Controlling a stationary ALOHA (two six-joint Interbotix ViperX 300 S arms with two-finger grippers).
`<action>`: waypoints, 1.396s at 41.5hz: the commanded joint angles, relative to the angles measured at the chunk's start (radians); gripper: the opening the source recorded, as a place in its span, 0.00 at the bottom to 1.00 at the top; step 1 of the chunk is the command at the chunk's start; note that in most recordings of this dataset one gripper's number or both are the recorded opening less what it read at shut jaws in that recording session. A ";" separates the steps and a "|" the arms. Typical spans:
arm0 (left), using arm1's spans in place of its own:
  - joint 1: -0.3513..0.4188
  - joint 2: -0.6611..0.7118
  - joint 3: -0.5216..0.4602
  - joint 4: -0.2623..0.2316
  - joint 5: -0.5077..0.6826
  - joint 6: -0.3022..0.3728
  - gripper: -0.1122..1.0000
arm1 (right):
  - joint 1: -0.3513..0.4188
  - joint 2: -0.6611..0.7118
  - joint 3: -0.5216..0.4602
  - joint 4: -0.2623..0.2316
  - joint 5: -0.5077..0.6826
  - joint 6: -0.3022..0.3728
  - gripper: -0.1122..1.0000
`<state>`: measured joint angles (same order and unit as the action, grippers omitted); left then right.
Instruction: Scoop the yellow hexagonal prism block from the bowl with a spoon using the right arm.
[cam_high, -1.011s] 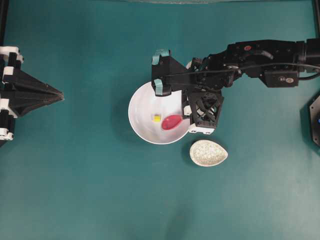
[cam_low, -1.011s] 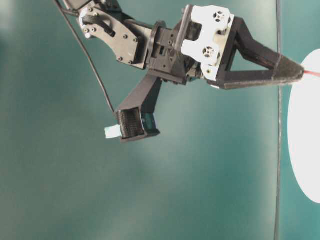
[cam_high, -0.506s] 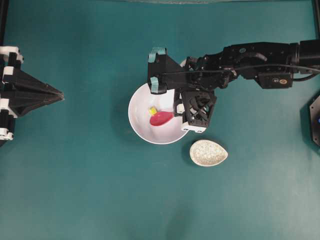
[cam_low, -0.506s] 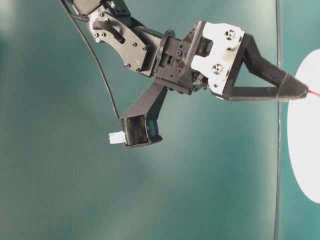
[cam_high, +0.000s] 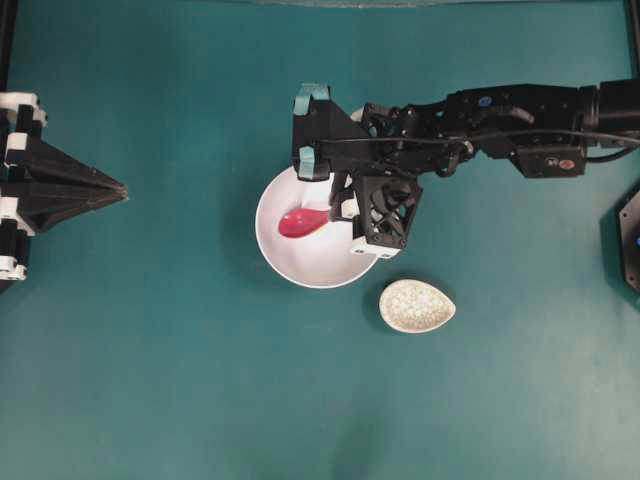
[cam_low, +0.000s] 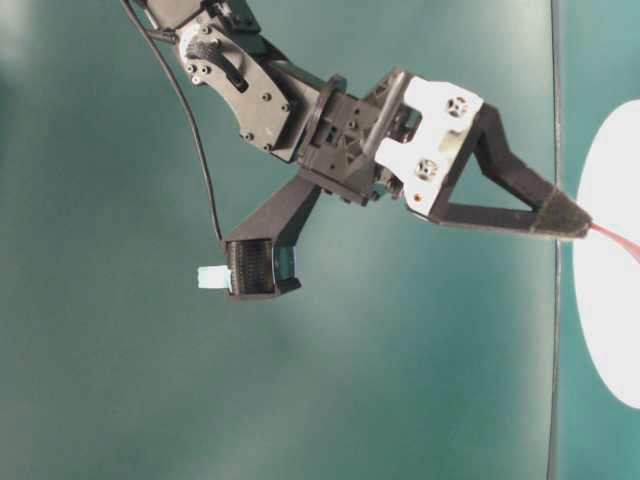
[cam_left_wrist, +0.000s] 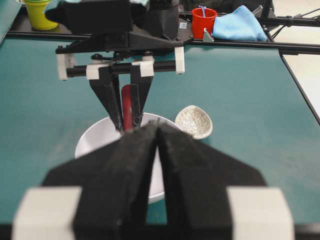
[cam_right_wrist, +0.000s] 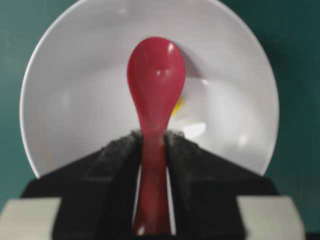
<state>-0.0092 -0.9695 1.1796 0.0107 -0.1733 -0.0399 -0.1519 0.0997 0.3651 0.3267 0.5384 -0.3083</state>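
From above, the white bowl (cam_high: 305, 262) sits a little above the frame's middle, with the right arm (cam_high: 500, 115) reaching in from the upper right and its gripper (cam_high: 345, 215) over the bowl's right rim. That view shows the pink-red spoon (cam_high: 298, 222) with its scoop toward the bowl's upper left, and a thin sliver of yellow along the spoon's lower edge. The right wrist camera shows the yellow hexagonal prism block (cam_right_wrist: 177, 105) best: a small sliver of it peeks out at the right edge of the spoon's scoop, down inside the bowl, mostly hidden behind the spoon. The left wrist view alone shows the speckled spoon rest (cam_left_wrist: 194, 121) from the side, just right of the bowl and apart from it.

The right pincer is narrowed onto the spoon's handle, pads pressed against both sides of it, scoop pointing away over the bowl's floor. At the left edge of the overhead frame, the left gripper (cam_high: 120, 188) is well apart from everything, its fingers (cam_left_wrist: 135, 170) pressed together on nothing.
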 joint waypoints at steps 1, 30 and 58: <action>0.002 0.008 -0.026 0.003 -0.012 0.002 0.17 | 0.002 -0.017 -0.023 -0.002 -0.011 0.000 0.32; 0.002 0.006 -0.026 0.002 -0.012 0.000 0.17 | 0.002 -0.210 -0.071 -0.057 0.038 0.006 0.32; 0.002 0.006 -0.026 0.002 -0.012 0.000 0.17 | 0.002 -0.258 -0.060 -0.071 0.212 0.066 0.32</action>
<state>-0.0092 -0.9710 1.1781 0.0107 -0.1749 -0.0399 -0.1503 -0.1197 0.3175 0.2577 0.7394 -0.2500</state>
